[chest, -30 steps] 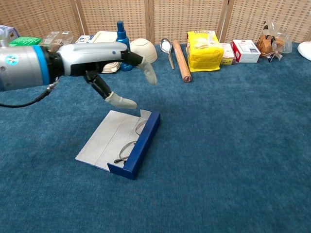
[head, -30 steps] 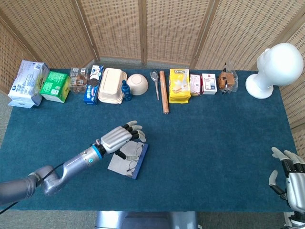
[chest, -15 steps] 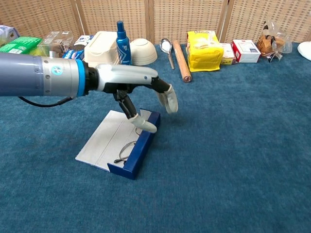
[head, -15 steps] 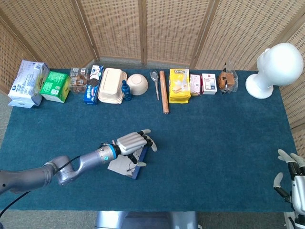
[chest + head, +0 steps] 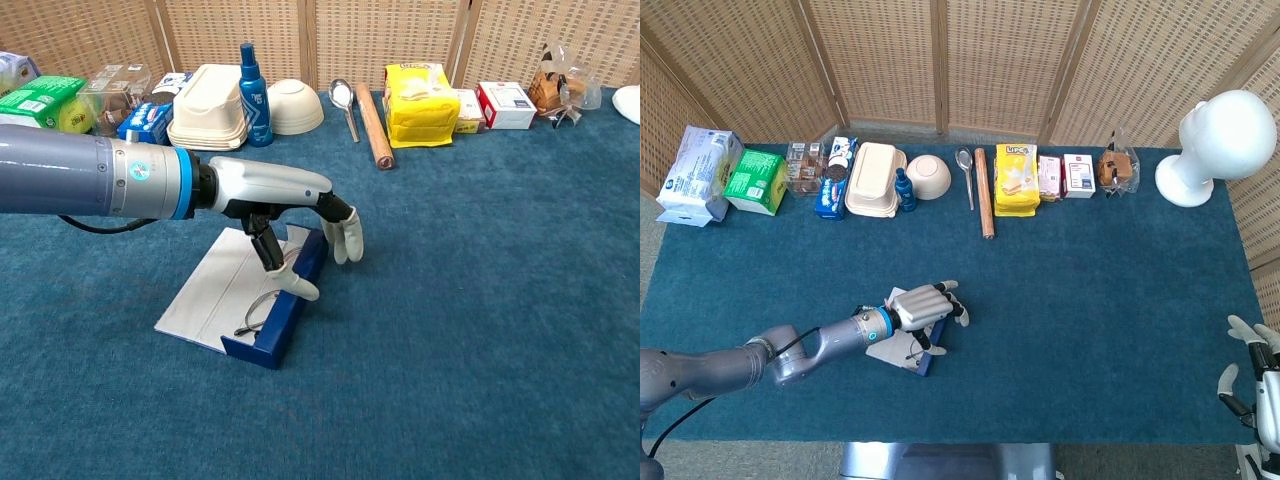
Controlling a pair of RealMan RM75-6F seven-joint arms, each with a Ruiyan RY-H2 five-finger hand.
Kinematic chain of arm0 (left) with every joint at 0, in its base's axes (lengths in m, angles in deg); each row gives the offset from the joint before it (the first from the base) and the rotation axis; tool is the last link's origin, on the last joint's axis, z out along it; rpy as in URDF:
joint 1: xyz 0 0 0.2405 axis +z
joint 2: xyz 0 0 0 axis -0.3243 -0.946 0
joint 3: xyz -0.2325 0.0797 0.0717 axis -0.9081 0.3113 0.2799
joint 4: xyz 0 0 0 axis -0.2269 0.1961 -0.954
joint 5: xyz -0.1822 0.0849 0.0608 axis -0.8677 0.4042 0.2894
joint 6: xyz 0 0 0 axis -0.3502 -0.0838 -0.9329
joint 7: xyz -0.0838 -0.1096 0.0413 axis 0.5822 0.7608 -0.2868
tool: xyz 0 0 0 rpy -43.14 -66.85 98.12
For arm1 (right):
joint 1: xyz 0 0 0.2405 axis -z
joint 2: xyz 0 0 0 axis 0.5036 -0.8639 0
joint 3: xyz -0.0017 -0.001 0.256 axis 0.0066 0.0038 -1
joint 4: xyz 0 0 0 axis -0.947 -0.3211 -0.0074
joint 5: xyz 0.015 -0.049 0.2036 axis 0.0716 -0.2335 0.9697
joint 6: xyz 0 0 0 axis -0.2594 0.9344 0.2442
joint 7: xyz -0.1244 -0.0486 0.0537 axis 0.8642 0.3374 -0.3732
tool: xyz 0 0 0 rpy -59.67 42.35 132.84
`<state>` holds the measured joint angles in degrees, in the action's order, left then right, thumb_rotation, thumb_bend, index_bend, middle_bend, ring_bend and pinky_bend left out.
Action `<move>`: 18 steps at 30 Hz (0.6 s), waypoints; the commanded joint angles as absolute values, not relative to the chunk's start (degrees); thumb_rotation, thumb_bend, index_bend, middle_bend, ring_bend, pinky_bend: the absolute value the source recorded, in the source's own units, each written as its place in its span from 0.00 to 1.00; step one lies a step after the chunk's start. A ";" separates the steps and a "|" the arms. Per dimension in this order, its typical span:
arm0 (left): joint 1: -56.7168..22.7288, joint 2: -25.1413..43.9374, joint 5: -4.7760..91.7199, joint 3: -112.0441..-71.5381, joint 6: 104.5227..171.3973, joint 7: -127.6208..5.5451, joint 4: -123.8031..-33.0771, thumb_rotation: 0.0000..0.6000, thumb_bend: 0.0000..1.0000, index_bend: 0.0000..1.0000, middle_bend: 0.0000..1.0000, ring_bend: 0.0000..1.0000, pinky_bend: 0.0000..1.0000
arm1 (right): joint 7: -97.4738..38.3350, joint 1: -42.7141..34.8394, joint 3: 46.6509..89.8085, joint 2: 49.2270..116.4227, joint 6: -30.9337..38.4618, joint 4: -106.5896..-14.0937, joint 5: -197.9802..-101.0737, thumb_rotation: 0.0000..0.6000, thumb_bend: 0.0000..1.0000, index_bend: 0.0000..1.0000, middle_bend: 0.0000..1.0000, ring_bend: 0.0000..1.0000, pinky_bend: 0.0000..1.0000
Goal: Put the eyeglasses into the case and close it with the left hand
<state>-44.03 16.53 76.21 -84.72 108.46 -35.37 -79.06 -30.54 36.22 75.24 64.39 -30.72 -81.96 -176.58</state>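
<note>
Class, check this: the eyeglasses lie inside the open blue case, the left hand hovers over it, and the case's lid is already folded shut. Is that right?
Not quite. The case is open, its grey flap lying flat on the table, as the chest view shows. The eyeglasses do lie inside, with the left hand over them.

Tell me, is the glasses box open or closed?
Open. The case lies spread flat on the table, its grey lid unfolded beside the blue tray, and the eyeglasses show inside. The left robot hand is over it.
</note>
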 commanded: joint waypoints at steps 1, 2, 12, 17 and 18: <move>-43.94 15.88 75.68 -84.37 108.41 -35.74 -79.30 0.77 0.20 0.30 0.36 0.26 0.00 | -30.48 36.11 75.18 64.37 -30.56 -82.03 -176.63 0.84 0.69 0.17 0.31 0.17 0.20; -43.90 15.39 75.46 -84.13 108.25 -35.96 -79.54 0.78 0.20 0.30 0.36 0.26 0.00 | -30.47 36.04 75.14 64.38 -30.45 -82.07 -176.64 0.84 0.69 0.17 0.31 0.17 0.20; -41.61 9.73 73.06 -81.87 109.03 -38.94 -83.89 0.77 0.20 0.30 0.36 0.26 0.00 | -29.70 34.87 74.90 64.93 -28.82 -82.47 -177.08 0.84 0.70 0.16 0.31 0.17 0.20; -40.20 7.40 72.02 -80.78 109.55 -40.51 -86.08 0.77 0.20 0.30 0.36 0.26 0.00 | -29.32 34.55 74.76 64.94 -28.62 -82.83 -177.39 0.84 0.70 0.16 0.31 0.17 0.20; -39.81 6.86 71.81 -80.53 109.79 -40.74 -86.61 0.78 0.20 0.30 0.36 0.26 0.00 | -29.22 34.48 74.76 64.93 -28.55 -82.92 -177.47 0.84 0.70 0.16 0.31 0.17 0.20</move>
<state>-40.22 7.34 72.11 -80.86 109.52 -40.43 -86.13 -29.23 34.49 74.77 64.94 -28.56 -82.91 -177.46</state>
